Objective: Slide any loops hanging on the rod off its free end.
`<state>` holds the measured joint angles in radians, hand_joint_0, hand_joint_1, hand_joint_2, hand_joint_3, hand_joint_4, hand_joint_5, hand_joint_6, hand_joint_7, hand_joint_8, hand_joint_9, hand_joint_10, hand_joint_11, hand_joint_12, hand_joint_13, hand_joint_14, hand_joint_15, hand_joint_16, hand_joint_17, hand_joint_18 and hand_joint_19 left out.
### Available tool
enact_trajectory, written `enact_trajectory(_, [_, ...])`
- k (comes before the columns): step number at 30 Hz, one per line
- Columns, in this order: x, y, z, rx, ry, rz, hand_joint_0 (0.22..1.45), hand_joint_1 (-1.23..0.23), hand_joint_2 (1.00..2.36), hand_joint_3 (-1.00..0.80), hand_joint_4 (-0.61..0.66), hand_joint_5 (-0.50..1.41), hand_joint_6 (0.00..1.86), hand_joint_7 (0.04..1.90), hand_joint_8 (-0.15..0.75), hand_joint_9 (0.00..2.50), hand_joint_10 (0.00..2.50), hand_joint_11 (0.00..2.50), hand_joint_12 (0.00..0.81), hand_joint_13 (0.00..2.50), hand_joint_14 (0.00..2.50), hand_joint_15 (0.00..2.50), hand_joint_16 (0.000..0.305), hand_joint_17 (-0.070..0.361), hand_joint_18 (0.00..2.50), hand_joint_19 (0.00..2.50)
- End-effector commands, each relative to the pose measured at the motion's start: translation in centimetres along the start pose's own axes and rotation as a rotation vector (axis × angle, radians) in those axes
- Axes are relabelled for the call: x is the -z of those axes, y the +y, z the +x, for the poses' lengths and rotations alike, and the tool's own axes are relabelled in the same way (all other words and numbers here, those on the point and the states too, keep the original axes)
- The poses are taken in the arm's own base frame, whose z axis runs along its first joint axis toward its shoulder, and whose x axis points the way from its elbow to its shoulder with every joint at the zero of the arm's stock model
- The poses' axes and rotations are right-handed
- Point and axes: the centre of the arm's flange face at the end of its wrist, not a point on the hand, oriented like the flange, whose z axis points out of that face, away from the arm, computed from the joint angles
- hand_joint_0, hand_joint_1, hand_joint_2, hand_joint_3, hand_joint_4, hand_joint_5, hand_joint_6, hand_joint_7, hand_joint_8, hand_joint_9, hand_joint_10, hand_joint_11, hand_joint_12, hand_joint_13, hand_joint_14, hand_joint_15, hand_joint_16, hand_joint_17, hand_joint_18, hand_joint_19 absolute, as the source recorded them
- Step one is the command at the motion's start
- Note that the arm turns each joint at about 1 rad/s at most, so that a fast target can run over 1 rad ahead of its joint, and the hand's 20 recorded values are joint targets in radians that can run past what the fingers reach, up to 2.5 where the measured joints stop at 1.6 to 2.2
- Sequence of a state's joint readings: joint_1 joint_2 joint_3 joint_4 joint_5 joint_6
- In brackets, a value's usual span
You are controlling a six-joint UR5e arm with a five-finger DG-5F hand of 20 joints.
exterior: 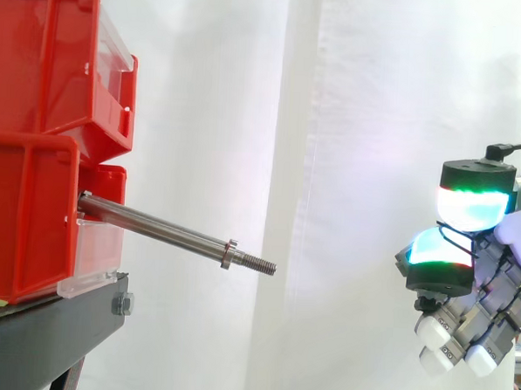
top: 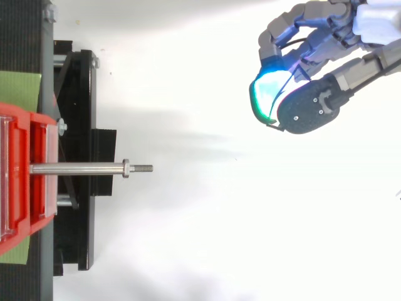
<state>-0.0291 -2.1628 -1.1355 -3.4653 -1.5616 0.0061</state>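
Your stacked red plastic bins (exterior: 36,148) sit left. The robot's hand (exterior: 473,298) hangs well apart at right, fingers curled on a thin dark loop. The stiff, smooth steel rod (exterior: 154,227) juts out bare, so you likely have nothing more to grasp.

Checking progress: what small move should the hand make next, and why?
Likely hold the hand where it is: the rod looks bare from the red bin to its threaded tip, with the hand well clear beyond it.
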Motion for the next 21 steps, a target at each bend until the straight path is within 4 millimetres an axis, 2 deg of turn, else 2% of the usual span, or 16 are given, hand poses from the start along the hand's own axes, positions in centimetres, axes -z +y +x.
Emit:
enact_trajectory(1, [-0.01,0.01,0.0,0.0,0.0,0.0,0.6,-0.69,1.0,-0.5,0.13,-0.18,0.81,1.16,0.232,0.61,0.0,0.12,0.215,0.49,0.0,0.05,0.028,0.062,0.42,0.28])
enact_trajectory(7, [-0.01,0.01,0.0,0.0,0.0,0.0,0.54,-0.5,1.0,-0.5,0.14,-0.16,0.79,1.19,0.239,0.66,0.0,0.12,0.215,0.51,0.0,0.05,0.028,0.064,0.43,0.29])
enact_trajectory(10, [-0.02,0.02,0.1,0.001,0.001,0.0,0.59,-0.46,1.0,-0.5,0.13,-0.16,0.78,1.2,0.226,0.67,0.0,0.12,0.205,0.52,0.0,0.05,0.026,0.058,0.43,0.3])
enact_trajectory(21, [0.03,0.1,0.2,0.001,0.003,-0.002,0.61,-0.71,1.02,-0.26,0.12,-0.17,0.81,1.23,0.238,0.64,0.01,0.13,0.218,0.51,0.0,0.06,0.028,0.063,0.43,0.28])
